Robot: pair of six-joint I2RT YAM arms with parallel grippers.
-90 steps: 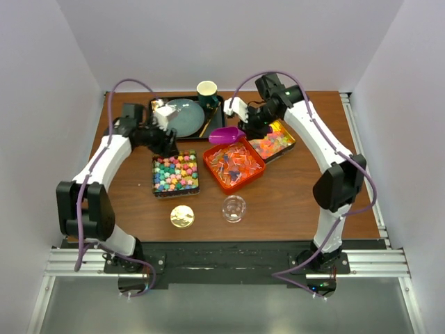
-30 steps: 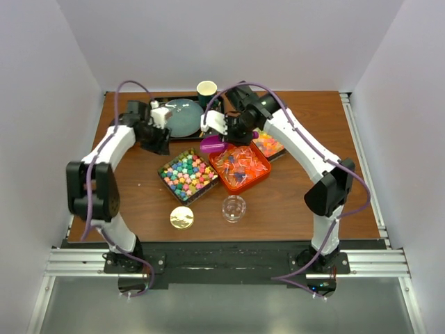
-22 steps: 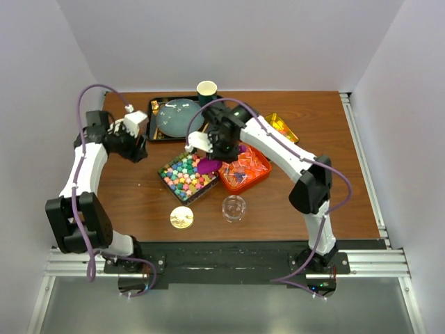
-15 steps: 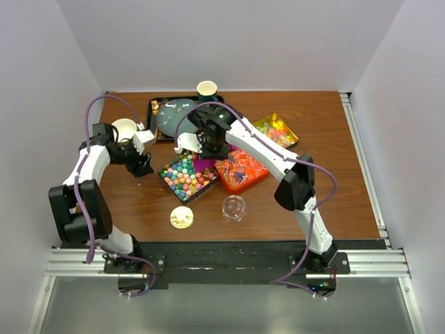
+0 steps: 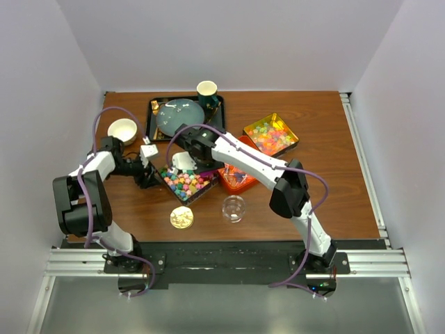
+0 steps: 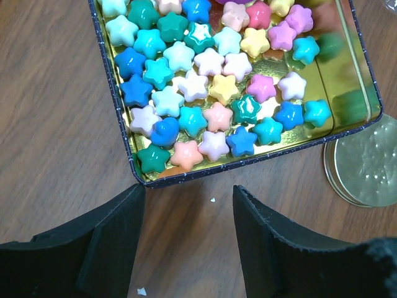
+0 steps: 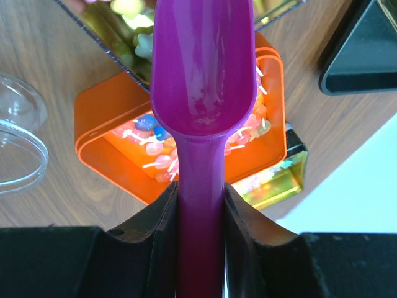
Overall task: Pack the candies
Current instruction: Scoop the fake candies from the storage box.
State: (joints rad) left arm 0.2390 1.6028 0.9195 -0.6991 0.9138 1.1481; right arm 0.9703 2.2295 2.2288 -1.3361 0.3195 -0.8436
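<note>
The candies lie in three tins. Bright star-shaped candies (image 6: pixel 205 93) fill a dark tin (image 5: pixel 184 184) with a gold inside. Wrapped candies (image 7: pixel 155 139) sit in the orange tin (image 5: pixel 240 181). Mixed candies (image 5: pixel 270 136) fill a yellow tin farther back. My right gripper (image 5: pixel 189 161) is shut on the handle of a purple scoop (image 7: pixel 201 68). Its empty bowl hangs over the far edge of the dark tin (image 7: pixel 121 28). My left gripper (image 6: pixel 189 208) stands open at the dark tin's left corner, nothing between its fingers (image 6: pixel 99 248), the left one close to the tin's corner.
A clear round jar (image 5: pixel 233 207) and a gold disc lid (image 5: pixel 182 218) lie in front of the tins. A white bowl (image 5: pixel 122 130) sits at the left. At the back, a black tray (image 5: pixel 154 120) holds a grey plate (image 5: pixel 179 115), with a green cup (image 5: pixel 206 90) beside it.
My right arm has swung left with the scoop, from over the orange tin to the dark tin. My left arm has come down from the tray to the dark tin's left corner.
</note>
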